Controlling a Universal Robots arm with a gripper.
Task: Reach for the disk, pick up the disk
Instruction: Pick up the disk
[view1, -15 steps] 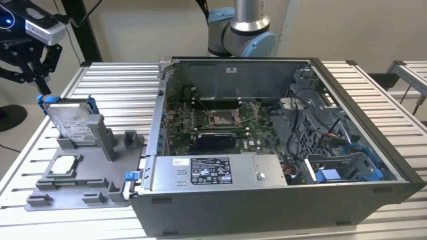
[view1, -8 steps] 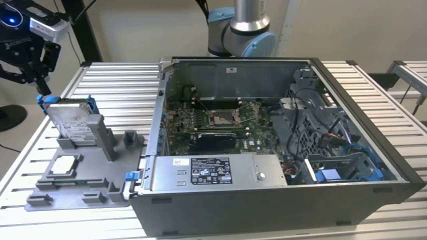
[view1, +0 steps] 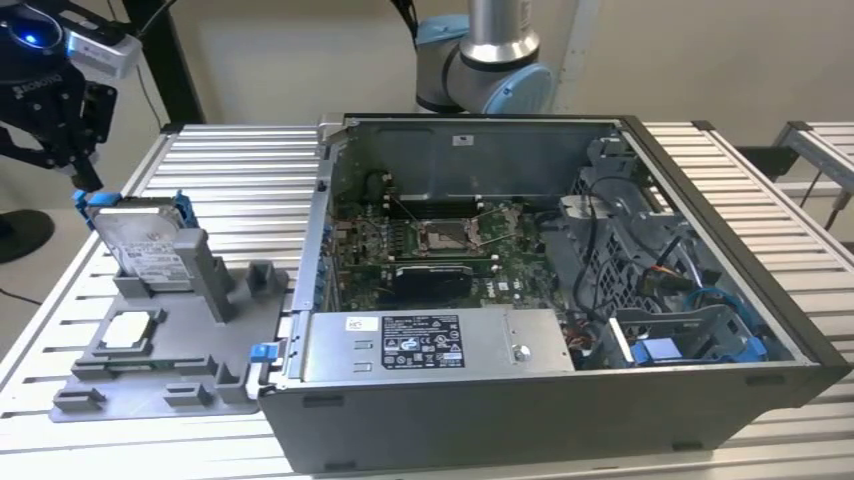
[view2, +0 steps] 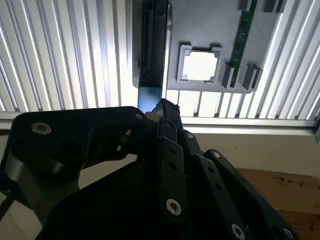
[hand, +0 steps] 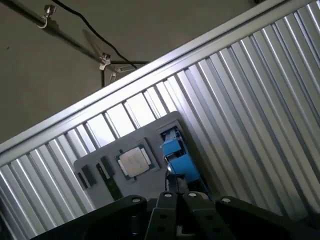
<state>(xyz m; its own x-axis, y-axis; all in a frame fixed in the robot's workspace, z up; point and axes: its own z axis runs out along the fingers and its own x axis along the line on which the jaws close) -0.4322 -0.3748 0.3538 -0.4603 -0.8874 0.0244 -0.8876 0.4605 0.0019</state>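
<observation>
In the exterior view the arm rises behind the open computer case at 12 o'clock and runs out past the frame's edge. Its black claw hangs point-down at about 10 o'clock from the case, tilted a little, with its tip at a top corner of the disk. The disk stands on edge in a slot of a grey tray at 9 o'clock from the case, with its label facing the camera and its blue frame showing at both upper corners. I cannot tell whether the tip touches the blue frame or sits just above it, nor whether the claw is wide or narrow, because its dark links overlap in both wrist views. In the second wrist view the claw lines up with the disk, seen edge-on as a dark narrow strip. In the first wrist view the claw covers much of the disk, leaving its blue end in sight. A small white-topped square part lies flat in the tray at 6 o'clock from the disk, near it but apart. The tray rests on a ribbed metal table, and the case wall stands just beside the tray at its 3 o'clock, well apart from the claw.
</observation>
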